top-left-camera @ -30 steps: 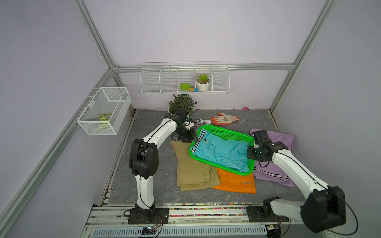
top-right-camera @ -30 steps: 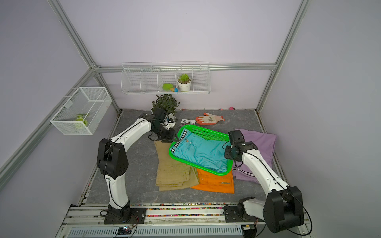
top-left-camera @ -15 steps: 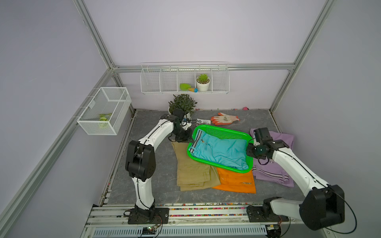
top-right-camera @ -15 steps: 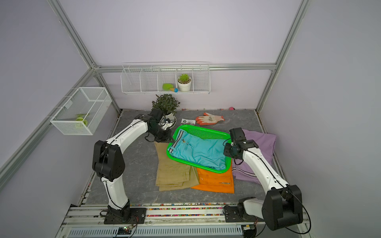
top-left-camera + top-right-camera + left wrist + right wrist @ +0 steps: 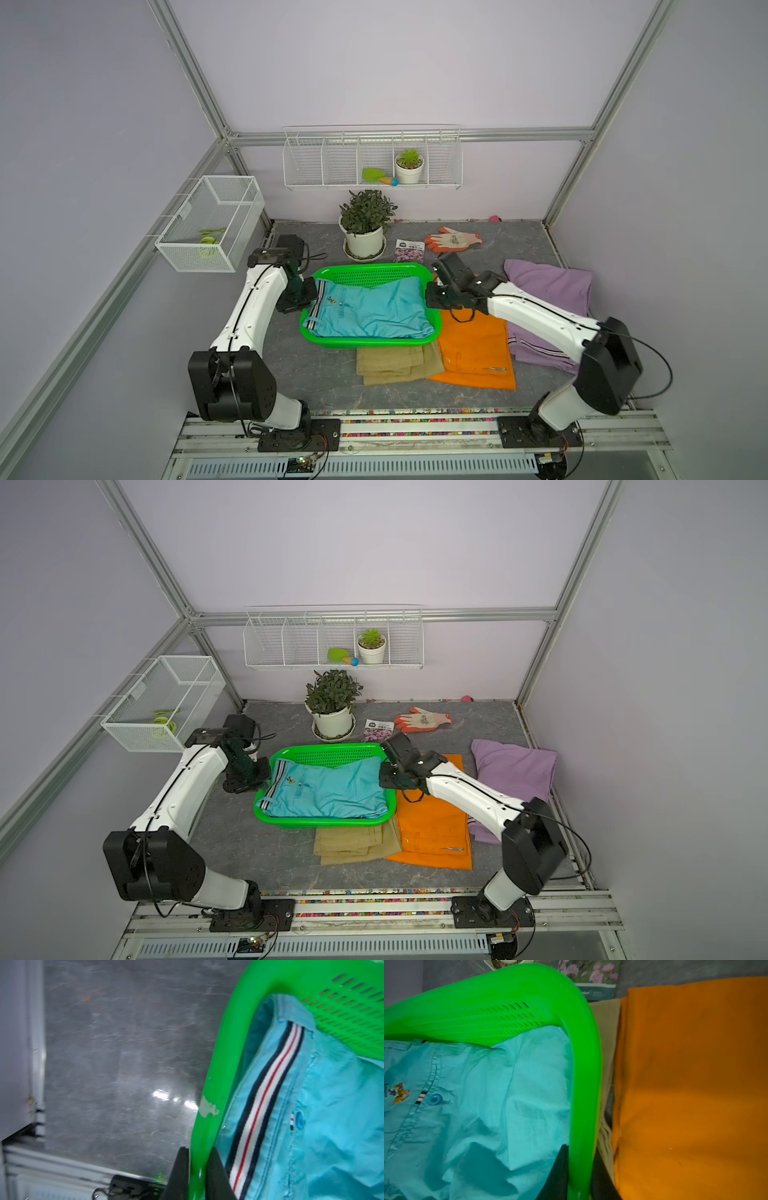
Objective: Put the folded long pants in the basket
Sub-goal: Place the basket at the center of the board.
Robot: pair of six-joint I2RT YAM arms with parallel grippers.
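Basket (image 5: 365,341) rim is pinched at both short ends. Left end effector (image 5: 198,1149) is clamped on the end by the striped waistband, right end effector (image 5: 579,1151) on the opposite end. Teal pants (image 5: 374,309) lie inside, filling it. Basket covers the far part of khaki pants (image 5: 395,361). Orange pants (image 5: 473,353) are just beside, lilac pants (image 5: 548,286) beyond, all on bench (image 5: 316,374).

Teal pants (image 5: 365,309) in green basket (image 5: 370,274)

Probably a lab test booth: aluminium frame (image 5: 194,79), plain lilac walls (image 5: 395,62), rail-mounted arms (image 5: 253,307).
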